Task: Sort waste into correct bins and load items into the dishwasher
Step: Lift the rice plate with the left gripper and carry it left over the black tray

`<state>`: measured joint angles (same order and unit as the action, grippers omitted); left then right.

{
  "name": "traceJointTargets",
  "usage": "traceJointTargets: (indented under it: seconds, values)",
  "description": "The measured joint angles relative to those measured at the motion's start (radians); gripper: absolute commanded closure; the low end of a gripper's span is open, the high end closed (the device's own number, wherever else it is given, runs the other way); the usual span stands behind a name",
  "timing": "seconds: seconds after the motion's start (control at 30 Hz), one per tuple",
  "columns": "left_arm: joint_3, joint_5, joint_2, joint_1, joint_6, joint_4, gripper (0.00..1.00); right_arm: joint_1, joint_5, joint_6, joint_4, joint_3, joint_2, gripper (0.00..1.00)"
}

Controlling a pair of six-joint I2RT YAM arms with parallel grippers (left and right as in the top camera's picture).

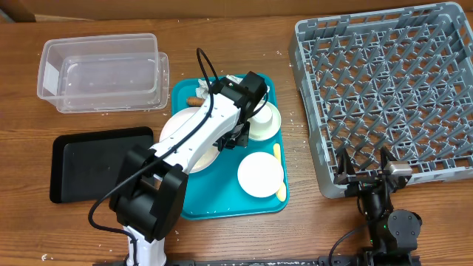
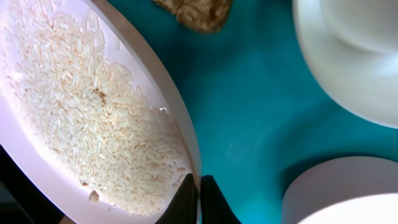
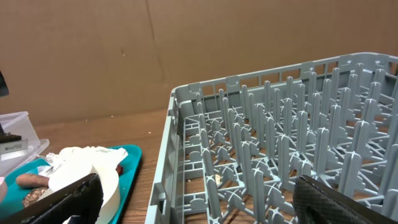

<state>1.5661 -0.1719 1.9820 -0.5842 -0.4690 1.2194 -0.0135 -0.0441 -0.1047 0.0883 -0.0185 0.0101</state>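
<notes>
My left gripper (image 2: pixel 199 200) is shut on the rim of the pale dinner plate (image 2: pixel 37 174), which holds loose white rice grains (image 2: pixel 93 118). In the overhead view this gripper (image 1: pixel 238 135) is over the teal tray, with the plate (image 1: pixel 177 133) mostly under the arm. The brown crumbly lump (image 2: pixel 196 12) lies on the tray beyond the plate. A white bowl (image 1: pixel 266 122), a pale dish (image 1: pixel 260 174) and a yellow spoon (image 1: pixel 278 174) sit on the tray. The food stick (image 1: pixel 196 101) and the napkin (image 1: pixel 229 80) lie at its far end. My right gripper (image 1: pixel 363 176) is open and empty at the grey rack's (image 1: pixel 392 96) front edge.
The clear tub (image 1: pixel 103 70) stands at the back left, and the black tray (image 1: pixel 100 162) lies in front of it. The teal serving tray (image 1: pixel 222 207) is in the middle. The right wrist view shows the rack's corner wall (image 3: pixel 174 137) and the tray's edge (image 3: pixel 130 155).
</notes>
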Motion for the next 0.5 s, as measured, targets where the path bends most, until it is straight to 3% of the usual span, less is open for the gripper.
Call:
traceJointTargets:
  seconds: [0.5]
  values:
    - [0.077,-0.089,0.001,0.000,-0.035,0.103,0.96,0.000,0.000,0.000,0.000,0.000,0.000,0.00]
